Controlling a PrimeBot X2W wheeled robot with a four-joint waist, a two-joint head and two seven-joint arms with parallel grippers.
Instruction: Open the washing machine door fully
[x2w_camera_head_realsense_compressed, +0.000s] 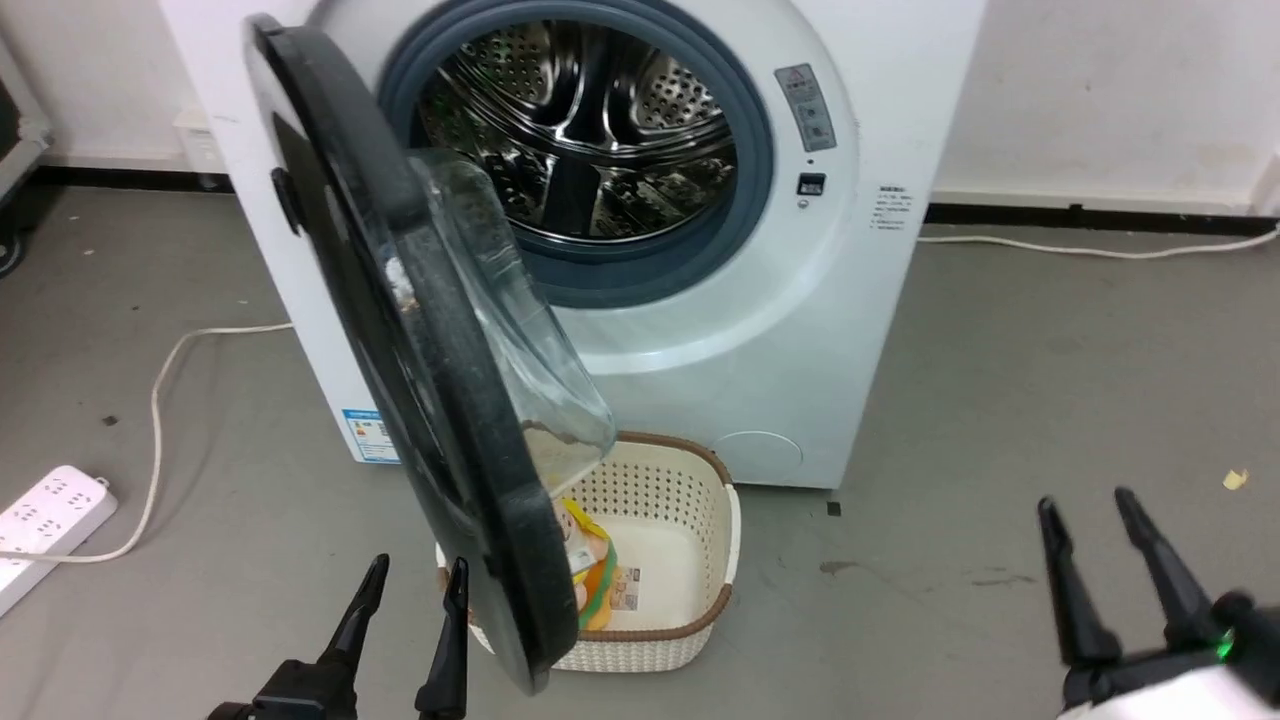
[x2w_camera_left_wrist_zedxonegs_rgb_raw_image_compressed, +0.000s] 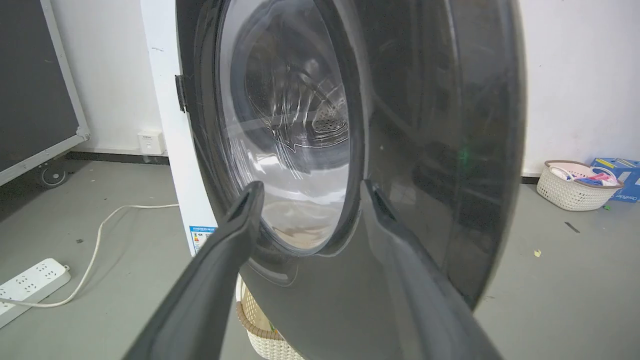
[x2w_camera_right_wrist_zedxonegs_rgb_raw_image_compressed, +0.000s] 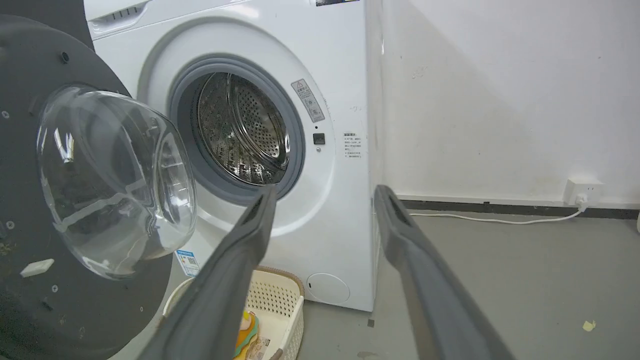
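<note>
The washing machine door (x2w_camera_head_realsense_compressed: 400, 330) is about half open and edge-on to me, hinged on the left of the washing machine (x2w_camera_head_realsense_compressed: 830, 330). My left gripper (x2w_camera_head_realsense_compressed: 420, 565) sits by its lower edge, fingers parted and empty. The right gripper (x2w_camera_head_realsense_compressed: 1085, 500) is also parted and empty, well apart. The door looks heavy, stiff and glossy, so I'd push the black rim (x2w_camera_head_realsense_compressed: 520, 560), never the glass bowl (x2w_camera_head_realsense_compressed: 500, 300).

Glossy black washing machine door (x2w_camera_head_realsense_compressed: 440, 400) ajar, edge-on before white washing machine (x2w_camera_head_realsense_compressed: 800, 340).

Even, bright indoor light — soft shadows; glare on door glass (x2w_camera_right_wrist_zedxonegs_rgb_raw_image_compressed: 115, 180); wrist views bowed at edges.
</note>
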